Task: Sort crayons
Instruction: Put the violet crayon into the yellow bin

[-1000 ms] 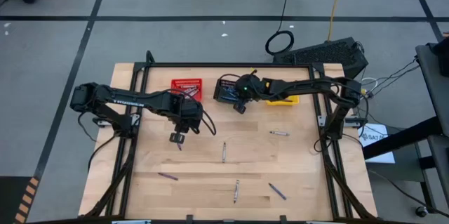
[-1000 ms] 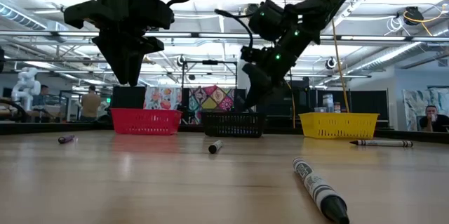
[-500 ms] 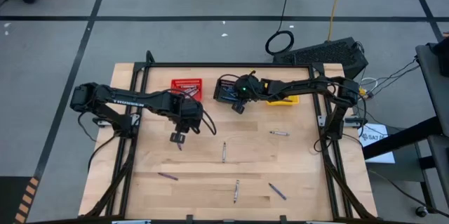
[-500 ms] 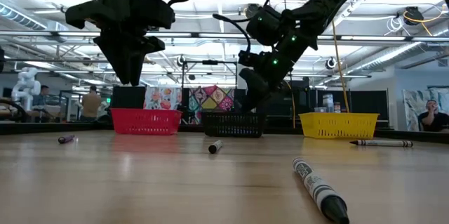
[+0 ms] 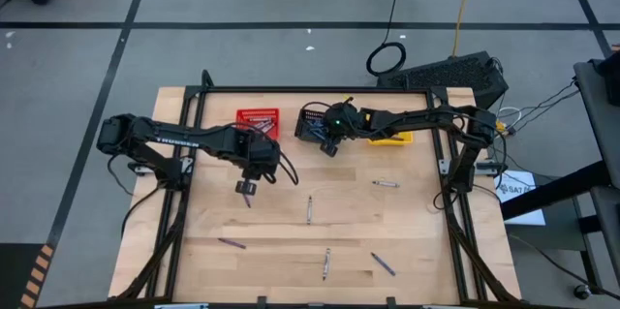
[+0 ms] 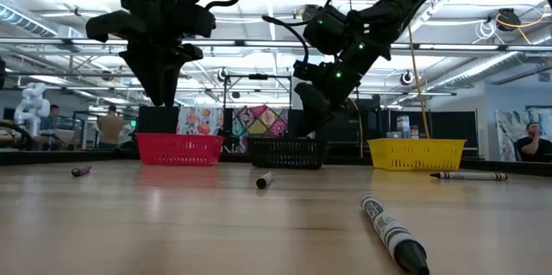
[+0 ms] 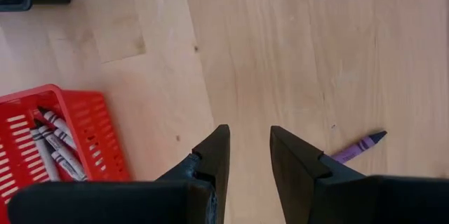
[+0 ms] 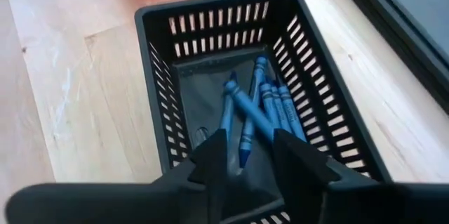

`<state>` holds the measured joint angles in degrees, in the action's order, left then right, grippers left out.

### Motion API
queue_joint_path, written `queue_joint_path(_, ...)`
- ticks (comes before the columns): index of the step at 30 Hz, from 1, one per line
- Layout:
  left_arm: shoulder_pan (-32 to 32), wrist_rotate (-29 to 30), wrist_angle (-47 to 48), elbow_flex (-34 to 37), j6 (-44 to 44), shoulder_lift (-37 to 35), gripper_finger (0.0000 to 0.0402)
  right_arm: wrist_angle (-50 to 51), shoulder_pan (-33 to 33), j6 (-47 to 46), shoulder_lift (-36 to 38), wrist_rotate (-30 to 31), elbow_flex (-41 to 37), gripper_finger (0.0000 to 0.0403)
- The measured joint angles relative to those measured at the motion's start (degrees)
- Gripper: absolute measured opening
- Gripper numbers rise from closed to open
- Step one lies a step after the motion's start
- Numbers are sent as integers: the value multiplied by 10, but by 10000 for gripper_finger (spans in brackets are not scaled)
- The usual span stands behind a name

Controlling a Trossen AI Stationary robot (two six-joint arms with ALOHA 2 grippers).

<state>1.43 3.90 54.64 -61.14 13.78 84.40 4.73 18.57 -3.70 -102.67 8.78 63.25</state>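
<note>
My right gripper [image 8: 249,155] hangs open over the black basket [image 8: 158,76], which holds several blue crayons [image 8: 254,108]; in the high view this gripper [image 5: 329,144] is at the table's far middle. My left gripper [image 7: 249,159] stands open above bare wood with nothing between its fingers. A purple crayon [image 7: 358,147] lies on the table just beside it. The red basket [image 7: 91,122] holds several grey crayons [image 7: 59,143]. More crayons lie loose on the table: one in the middle [image 5: 310,209], one to the right [image 5: 385,184] and one at near left [image 5: 231,243].
A yellow basket [image 5: 390,137] stands right of the black one along the far edge. Two more crayons [image 5: 326,263] [image 5: 383,263] lie near the front edge. A black frame [image 5: 291,90] rims the table. People show in the room beyond [image 6: 110,127].
My right gripper has opened above the black basket while staying in place. My left gripper has kept still.
</note>
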Motion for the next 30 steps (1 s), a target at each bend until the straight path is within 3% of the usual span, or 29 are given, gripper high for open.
queue_joint_path(8, -1, -4, 4, 0, -30, 0, 96, 75, -9, 11, 12, 1, 59, 119)
queue_joint_path(18, -3, -7, 35, 0, -50, 0, 96, 287, -24, 11, 12, 1, 168, 119)
queue_joint_path(30, -64, -17, 73, 40, -60, 0, 96, 525, -64, -85, 12, 0, 186, 118)
